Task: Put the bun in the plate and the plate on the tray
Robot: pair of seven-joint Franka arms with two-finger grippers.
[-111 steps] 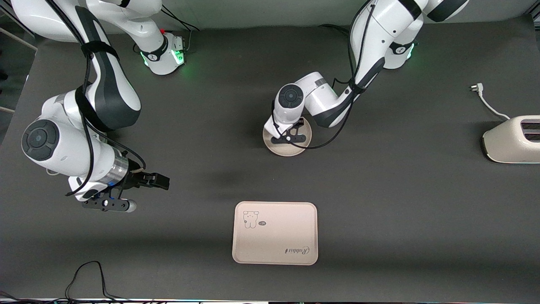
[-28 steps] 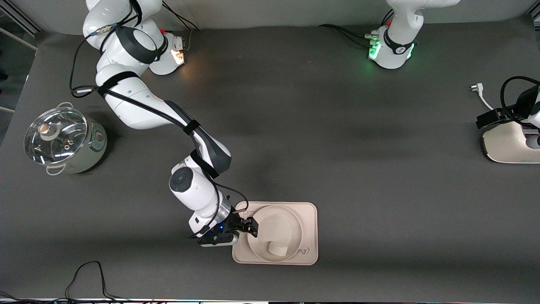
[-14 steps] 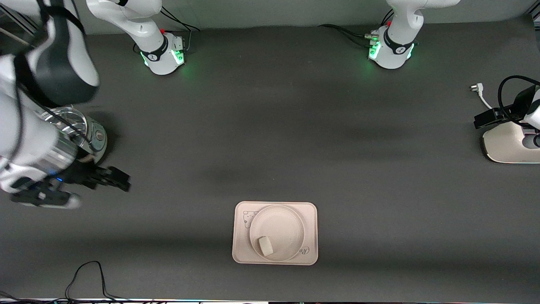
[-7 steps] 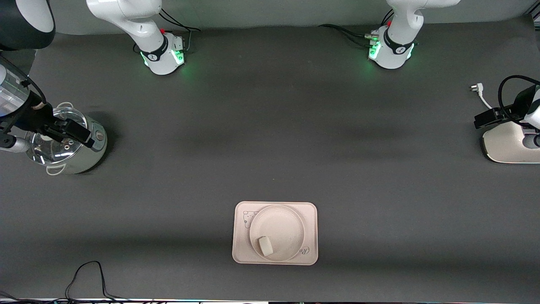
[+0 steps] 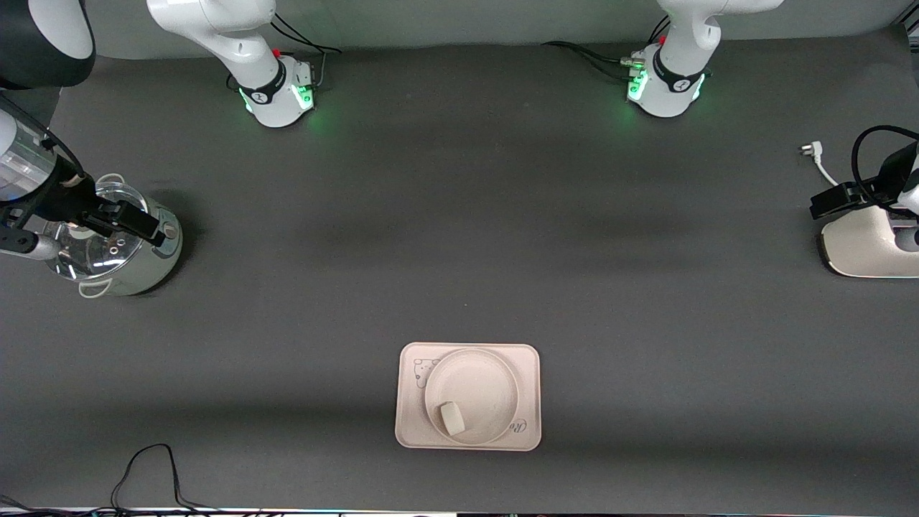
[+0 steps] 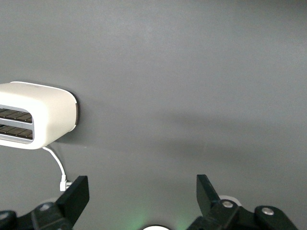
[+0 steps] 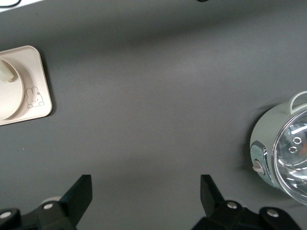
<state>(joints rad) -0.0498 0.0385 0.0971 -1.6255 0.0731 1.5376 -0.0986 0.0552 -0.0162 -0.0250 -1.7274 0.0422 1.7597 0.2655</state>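
Dark table [image 5: 459, 215]; bun [image 5: 451, 418] on plate [image 5: 481, 380] on tray [image 5: 528, 359], long axis slanted; left claw [image 6: 141, 199], right claw [image 7: 146, 196] wide, empty

Toaster [image 5: 872, 248] cut by the frame edge; tray [image 5: 530, 373] script partly under the plate [image 5: 481, 384].

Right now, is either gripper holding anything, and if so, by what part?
Nothing is held. The left gripper is open over the toaster; the right gripper is open over the pot. The bun lies in the plate on the tray.
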